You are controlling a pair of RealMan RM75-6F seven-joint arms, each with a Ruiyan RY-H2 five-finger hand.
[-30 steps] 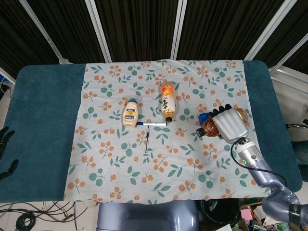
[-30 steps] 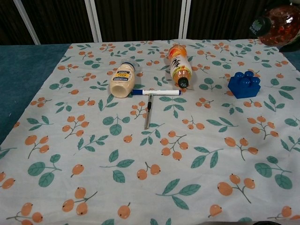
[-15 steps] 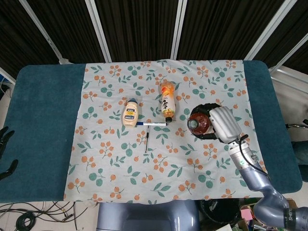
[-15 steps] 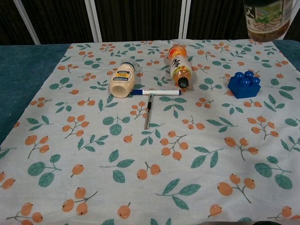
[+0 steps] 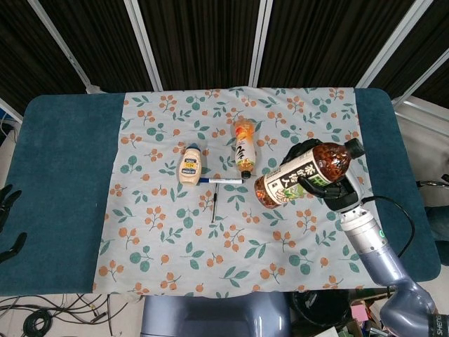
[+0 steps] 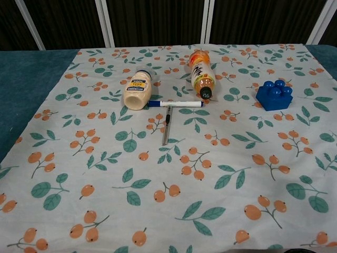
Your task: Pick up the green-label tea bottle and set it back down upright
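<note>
The green-label tea bottle (image 5: 303, 173) hung tilted above the floral cloth (image 5: 168, 239), cap up toward the right and base toward the left. The right hand (image 5: 330, 188) grasped it from beneath and behind, fingers wrapped round its middle. The left hand (image 5: 8, 210), at the table's edge, was open and empty.
</note>
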